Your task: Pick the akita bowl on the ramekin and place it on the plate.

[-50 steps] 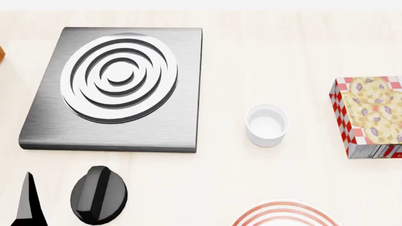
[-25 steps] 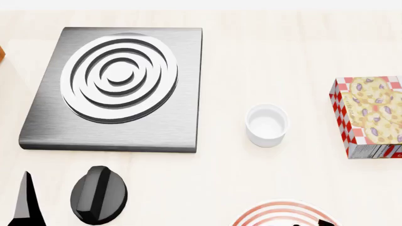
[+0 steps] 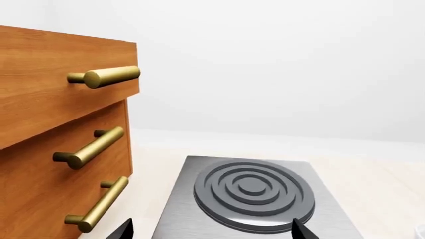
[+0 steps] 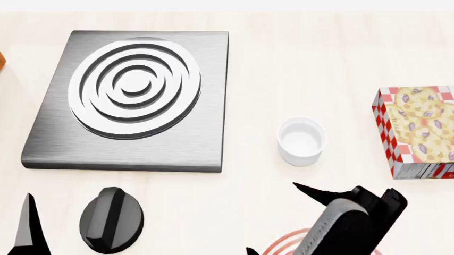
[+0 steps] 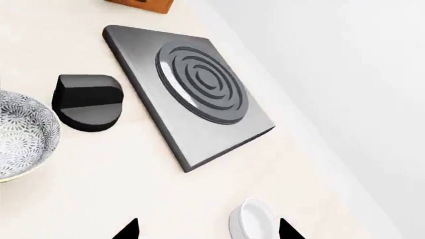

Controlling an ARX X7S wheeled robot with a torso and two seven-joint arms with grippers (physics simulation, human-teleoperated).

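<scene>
So the ramekin (image 4: 301, 141) sits on the table (image 4: 319, 64) between the stove plate (image 4: 131, 95) and the cookie box (image 4: 418, 130), and from the head view it looks empty, with nothing stacked on it. The only akita bowl (image 5: 20, 132) I can find is in the right wrist view, at the frame edge just beside the black knob (image 5: 86, 102), on the side away from the stove plate. I can't tell if it's the bowl we want or its twin.

The right gripper (image 4: 278, 219) hangs over the near part of the table, partly covering the plate (image 4: 280, 241). Its fingers are spread wide with nothing in them. The left gripper (image 3: 212, 231) is also spread and empty, looking at the stove plate and the wooden drawers (image 3: 59, 149).

Handling guess: the bowl is glazed ceramic, so rigid, fairly light, slick and chippable. I'd pinch the rim wall, one finger inside and one outside, coming down from above, since the curved outside gives a sideways squeeze little to bite on. Set it down gently, because ceramic on ceramic slides.
</scene>
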